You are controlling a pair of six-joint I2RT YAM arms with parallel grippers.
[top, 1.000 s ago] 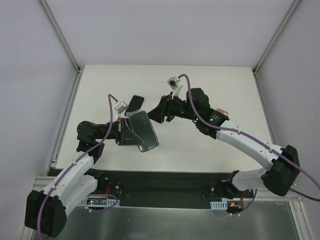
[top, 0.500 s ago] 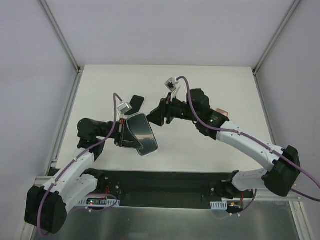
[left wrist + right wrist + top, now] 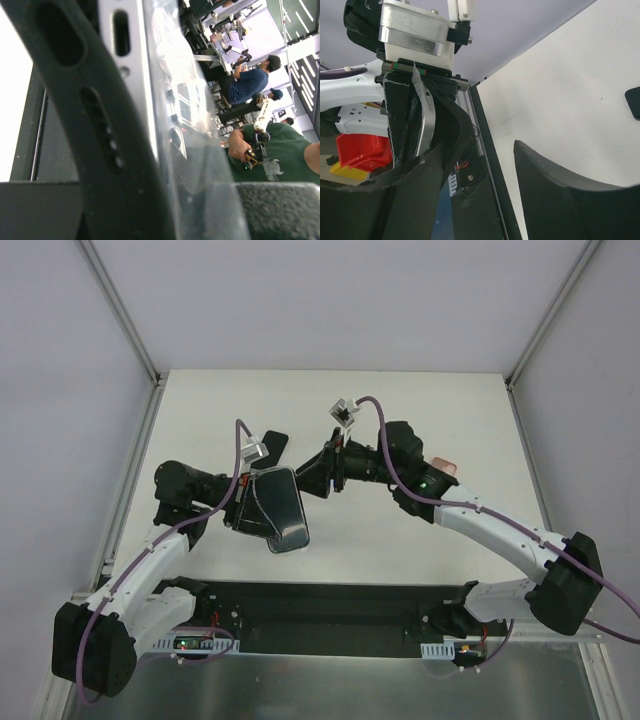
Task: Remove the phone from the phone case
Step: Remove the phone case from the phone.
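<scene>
My left gripper (image 3: pixel 246 510) is shut on the phone (image 3: pixel 280 508) in its black case and holds it tilted above the table. In the left wrist view the black case (image 3: pixel 75 125) wraps the phone's silver edge (image 3: pixel 132 75), and the glass screen (image 3: pixel 192 150) reflects the room. My right gripper (image 3: pixel 311 478) is open at the phone's upper right corner. In the right wrist view its left finger (image 3: pixel 395 200) lies against the case edge (image 3: pixel 456 125), beside the phone's silver edge (image 3: pixel 427 115). The right finger (image 3: pixel 570 200) stands apart over the table.
A small flat black object (image 3: pixel 272 445) lies on the white table (image 3: pixel 450 410) just behind the phone; it also shows in the right wrist view (image 3: pixel 634 102). A small reddish object (image 3: pixel 443 466) sits behind the right arm. Metal rails border the table.
My left gripper has drawn the phone a little down and left and turned it more upright. My right gripper has followed, staying at the phone's upper corner.
</scene>
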